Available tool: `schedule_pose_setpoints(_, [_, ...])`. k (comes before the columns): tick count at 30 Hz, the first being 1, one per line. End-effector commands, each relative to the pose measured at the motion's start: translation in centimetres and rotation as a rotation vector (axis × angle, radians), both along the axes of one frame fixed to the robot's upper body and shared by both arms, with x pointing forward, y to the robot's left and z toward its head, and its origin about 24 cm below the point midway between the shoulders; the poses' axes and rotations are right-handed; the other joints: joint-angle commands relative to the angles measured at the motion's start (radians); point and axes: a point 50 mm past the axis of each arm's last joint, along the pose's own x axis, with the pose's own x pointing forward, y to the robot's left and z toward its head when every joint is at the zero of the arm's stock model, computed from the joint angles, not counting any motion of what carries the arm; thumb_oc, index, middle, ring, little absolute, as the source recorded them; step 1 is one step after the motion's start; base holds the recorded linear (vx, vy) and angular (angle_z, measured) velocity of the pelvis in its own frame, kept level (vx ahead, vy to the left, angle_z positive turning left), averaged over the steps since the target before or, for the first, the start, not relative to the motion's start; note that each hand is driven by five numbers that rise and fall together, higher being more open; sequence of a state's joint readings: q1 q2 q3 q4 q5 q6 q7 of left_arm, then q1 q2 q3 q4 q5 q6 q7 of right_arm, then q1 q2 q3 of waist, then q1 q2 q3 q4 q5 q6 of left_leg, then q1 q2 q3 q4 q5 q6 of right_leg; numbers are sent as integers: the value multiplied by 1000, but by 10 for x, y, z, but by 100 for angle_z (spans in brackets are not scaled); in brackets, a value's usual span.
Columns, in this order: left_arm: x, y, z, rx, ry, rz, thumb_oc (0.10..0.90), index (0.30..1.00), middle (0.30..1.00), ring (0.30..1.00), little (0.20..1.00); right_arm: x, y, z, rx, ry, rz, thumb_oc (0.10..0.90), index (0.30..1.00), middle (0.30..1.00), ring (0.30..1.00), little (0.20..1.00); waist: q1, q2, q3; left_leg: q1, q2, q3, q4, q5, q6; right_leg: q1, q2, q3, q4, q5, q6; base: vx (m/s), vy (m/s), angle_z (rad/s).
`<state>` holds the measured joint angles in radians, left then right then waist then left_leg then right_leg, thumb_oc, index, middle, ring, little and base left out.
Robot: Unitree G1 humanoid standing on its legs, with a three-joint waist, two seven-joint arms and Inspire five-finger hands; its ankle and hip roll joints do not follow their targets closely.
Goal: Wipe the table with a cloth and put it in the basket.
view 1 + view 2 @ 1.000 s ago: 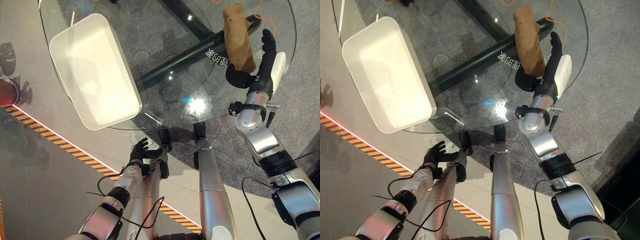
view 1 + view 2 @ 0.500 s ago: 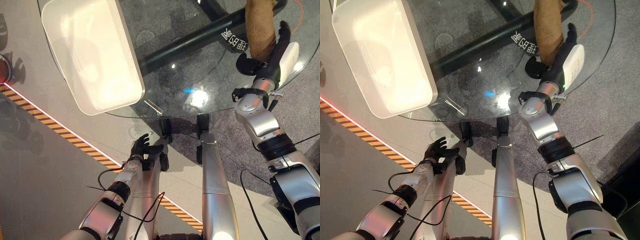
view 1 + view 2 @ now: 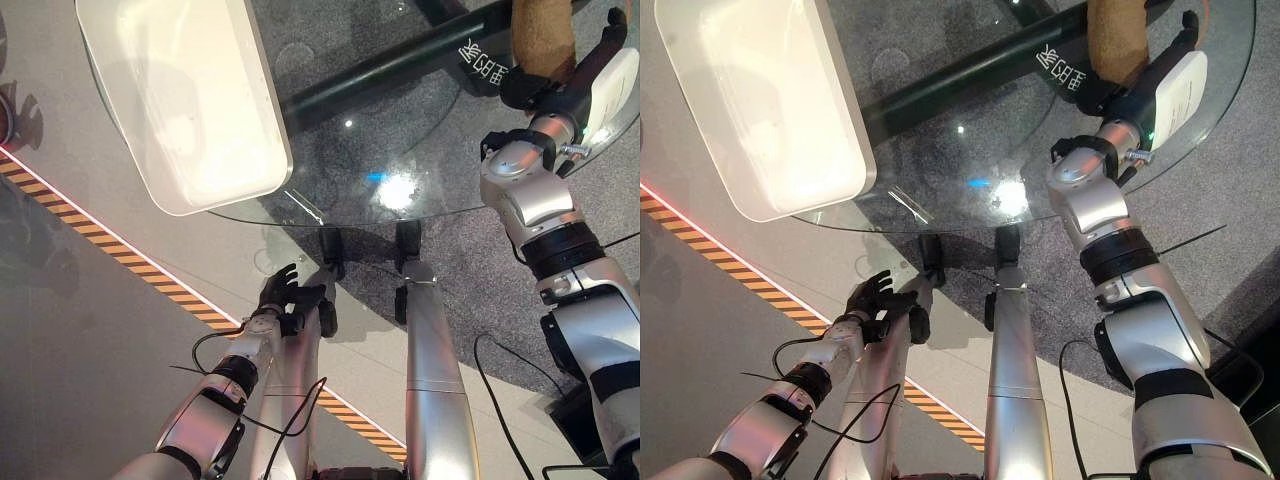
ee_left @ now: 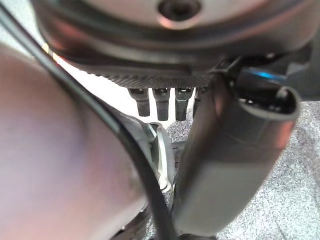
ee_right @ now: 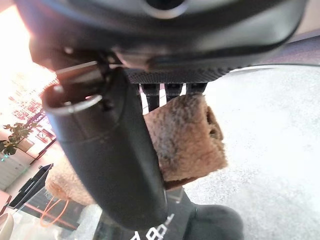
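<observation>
- Glass table [image 3: 420, 190], round and see-through, fills the upper part of both eye views; a dark bar of its frame shows through the top, running from centre toward the upper right, with grey speckled carpet beneath.
- White basket [image 3: 180, 100], a plain rectangular tub, sits on the glass at the upper left of the frame, one long side reaching out to the table's near edge.
- Striped floor line [image 3: 110, 245], orange and dark, runs diagonally across the lower left, below the table.
- Brown cloth [image 3: 1117, 40] lies at the upper right of the frame on the glass, well apart from the basket; in the right wrist view it appears as a rolled, fuzzy bundle [image 5: 185, 137].
- Right hand [image 3: 1140, 85] is at the upper right with its thumb and fingers open round the cloth, not yet gripping it, the white cover beside it.
- Left hand [image 3: 283, 298] hangs low at the lower centre-left of the frame, under the table's edge, fingers relaxed and spread, holding nothing.
</observation>
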<state>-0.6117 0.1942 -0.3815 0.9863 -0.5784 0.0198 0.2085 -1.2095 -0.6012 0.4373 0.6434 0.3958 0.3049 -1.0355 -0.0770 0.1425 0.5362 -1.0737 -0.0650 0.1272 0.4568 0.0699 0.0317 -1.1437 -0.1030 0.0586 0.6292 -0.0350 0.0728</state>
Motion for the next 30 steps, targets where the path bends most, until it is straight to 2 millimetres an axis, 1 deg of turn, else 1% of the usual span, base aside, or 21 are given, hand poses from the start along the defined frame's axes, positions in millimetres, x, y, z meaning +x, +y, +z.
schedule_pose_setpoints(1, [-12, 11, -18, 6, 77, 29, 800, 900, 900, 900, 900, -5, -19, 28, -37, -32, -37, 229, 411, 411, 411, 329, -20, 101, -16, -35, -10, -74, 29, -67, -57, -42, 42, 44, 3, -38, 24, -3, -23, 4])
schedule_pose_setpoints(2, [-11, 12, -17, 8, 75, 30, 800, 900, 900, 900, 900, -4, -18, 26, -23, -14, -25, 100, 300, 300, 300, 200, -20, 102, -16, -36, -10, -73, 29, -68, -58, -43, 42, 44, 2, -39, 25, 0, 0, 0])
schedule_pose_setpoints(8, [-4, 18, -9, 14, 54, 30, 800, 900, 900, 900, 900, 4, -13, 20, 15, 67, 58, 100, 300, 300, 300, 200, -18, 102, -16, -51, -10, -67, 26, -72, -60, -56, 43, 43, -2, -41, 26, -1, -28, 5])
schedule_pose_setpoints(14, [0, 22, -3, 10, 36, 29, 800, 900, 900, 900, 900, 6, -7, 15, 16, 92, 96, 100, 300, 300, 300, 200, -20, 107, -16, -49, -18, -65, 12, -71, -64, -51, 50, 47, -27, -38, 31, 0, 0, 0])
schedule_pose_setpoints(21, [0, 26, -4, 4, 28, 31, 800, 900, 900, 900, 900, 7, -5, 7, 15, 98, 106, 100, 300, 300, 300, 200, -24, 107, -16, -30, -25, -59, 0, -71, -64, -27, 59, 50, -53, -34, 34, 0, 0, 0])
schedule_pose_setpoints(26, [-1, 28, -4, -8, 23, 35, 800, 900, 900, 900, 900, 5, -5, 10, -9, 69, 91, 100, 300, 300, 300, 200, -27, 107, -16, -7, -32, -58, -9, -71, -64, -4, 65, 52, -71, -29, 36, 4, 21, 0])
schedule_pose_setpoints(30, [-2, 31, -5, -11, 30, 41, 800, 900, 900, 900, 900, 0, -5, 21, -53, 14, 80, 100, 300, 300, 300, 200, -30, 102, -16, 9, -37, -59, -14, -71, -65, 15, 71, 55, -85, -23, 41, 5, 17, 1])
